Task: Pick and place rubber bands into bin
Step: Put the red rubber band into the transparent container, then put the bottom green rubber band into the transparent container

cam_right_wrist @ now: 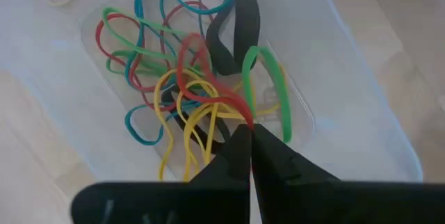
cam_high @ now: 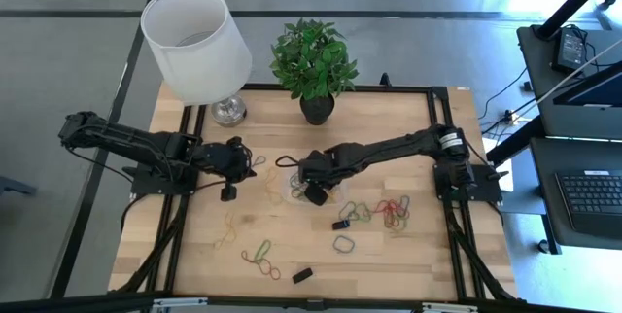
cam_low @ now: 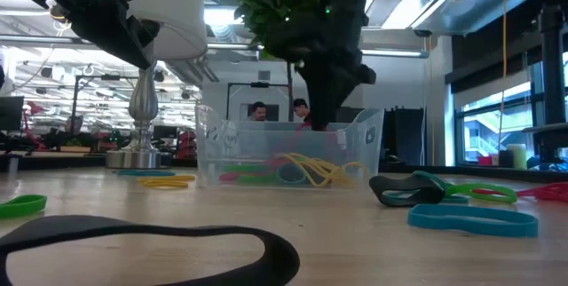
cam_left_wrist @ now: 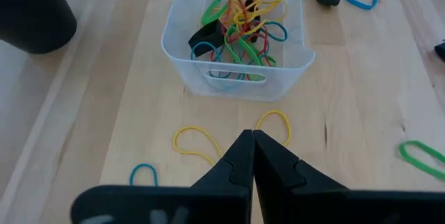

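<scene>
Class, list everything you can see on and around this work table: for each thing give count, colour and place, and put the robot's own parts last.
bin: one, clear, table centre, under the right gripper.
rubber bands in the bin: a tangle, too many to count; red, yellow, green, blue, black.
loose rubber bands: many, mixed colours, scattered on the table's near half.
lamp: one, white shade, silver base, far left corner.
plant: one, green in a dark pot, far edge.
table: one, light wood.
people: two, in the room behind.
left gripper: dark, shut, empty, left of the bin.
right gripper: dark, shut on a red band, over the bin.
</scene>
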Tool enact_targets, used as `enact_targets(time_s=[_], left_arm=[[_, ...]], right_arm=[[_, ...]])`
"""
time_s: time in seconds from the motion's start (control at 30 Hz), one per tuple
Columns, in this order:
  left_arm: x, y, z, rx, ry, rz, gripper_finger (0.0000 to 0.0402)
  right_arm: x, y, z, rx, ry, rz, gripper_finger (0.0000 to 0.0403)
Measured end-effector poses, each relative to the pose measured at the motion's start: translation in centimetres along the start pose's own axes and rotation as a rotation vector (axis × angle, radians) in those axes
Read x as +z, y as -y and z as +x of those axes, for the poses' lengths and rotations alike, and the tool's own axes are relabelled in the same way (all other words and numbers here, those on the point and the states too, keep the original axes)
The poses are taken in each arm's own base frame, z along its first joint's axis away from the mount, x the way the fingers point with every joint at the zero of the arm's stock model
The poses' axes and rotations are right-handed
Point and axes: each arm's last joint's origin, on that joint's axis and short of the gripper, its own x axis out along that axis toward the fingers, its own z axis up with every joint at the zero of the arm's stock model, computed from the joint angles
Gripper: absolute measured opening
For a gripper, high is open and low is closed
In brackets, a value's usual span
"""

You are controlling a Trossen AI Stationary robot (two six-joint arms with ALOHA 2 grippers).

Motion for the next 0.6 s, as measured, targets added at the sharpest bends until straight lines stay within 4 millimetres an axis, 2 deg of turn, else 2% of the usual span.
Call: enact_targets(time_s=[0.23, 0.6], left_arm=[[0.0, 0.0, 0.0, 0.0, 0.0, 0.0, 0.0003], [0.0, 0.0, 0.0, 0.0, 0.0, -0.006, 0.0002]], right_arm=[[0.14, 0.26, -0.1, -0.002, -0.002, 0.089, 0.0039], [0.02, 0.39, -0.36, -0.01, -0.009, 0.108, 0.0115]])
